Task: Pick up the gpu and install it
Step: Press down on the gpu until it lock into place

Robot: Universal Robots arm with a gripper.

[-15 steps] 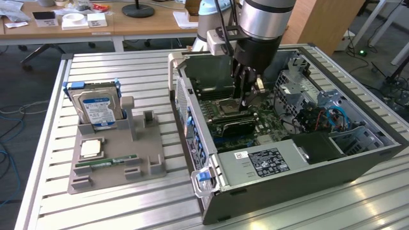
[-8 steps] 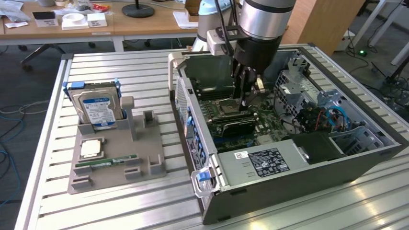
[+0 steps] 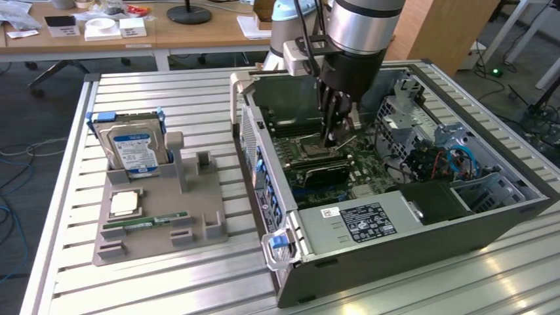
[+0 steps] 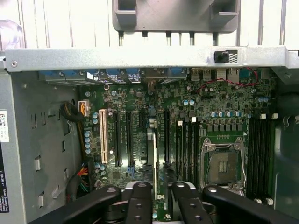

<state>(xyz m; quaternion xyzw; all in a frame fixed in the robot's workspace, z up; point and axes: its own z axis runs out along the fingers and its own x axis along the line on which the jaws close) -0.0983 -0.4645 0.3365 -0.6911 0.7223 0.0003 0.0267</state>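
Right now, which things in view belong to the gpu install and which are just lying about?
Job:
gpu, edge-on over the motherboard slots
gripper, right at it
open computer case

Lying about:
hard drive, upright in the grey holder
memory stick, flat in the same holder

The gripper (image 3: 336, 134) hangs inside the computer case (image 3: 455, 226), its fingertips lost against the dark motherboard (image 3: 302, 141); in the wrist view its fingers (image 4: 138, 203) run off the lower edge; the gpu (image 4: 150, 156) shows edge-on (a thin strip); label print (image 3: 360, 222) too small to read.
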